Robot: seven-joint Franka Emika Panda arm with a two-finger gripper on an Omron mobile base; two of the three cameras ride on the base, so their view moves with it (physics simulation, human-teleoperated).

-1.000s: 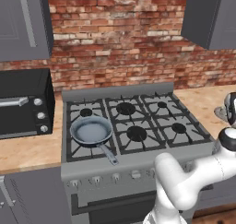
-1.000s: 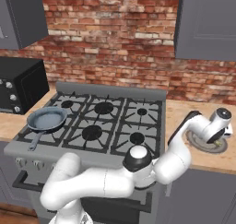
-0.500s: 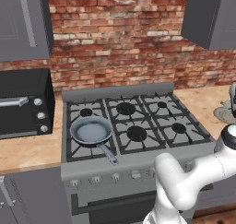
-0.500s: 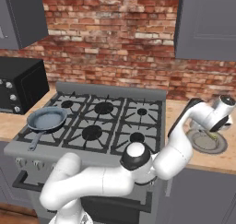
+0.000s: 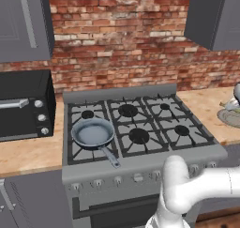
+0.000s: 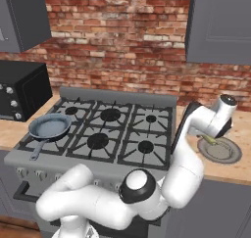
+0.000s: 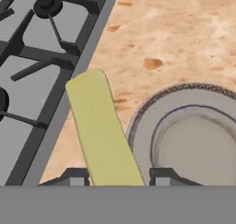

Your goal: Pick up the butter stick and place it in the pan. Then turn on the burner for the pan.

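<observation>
the gripper (image 7: pixel 117 176), seen in the hand view, is closed on the butter stick (image 7: pixel 102 135), a pale-yellow bar that rises from between the two dark fingertips and sits above the seam where the stove (image 7: pixel 32 75) meets the wooden counter (image 7: pixel 170 38). beside the stick lies a flat grey plate (image 7: pixel 193 135) on the counter, under the white hand to the right of the stove. the pan (image 5: pixel 93 133) sits well apart on the front left burner, handle toward the knobs.
</observation>
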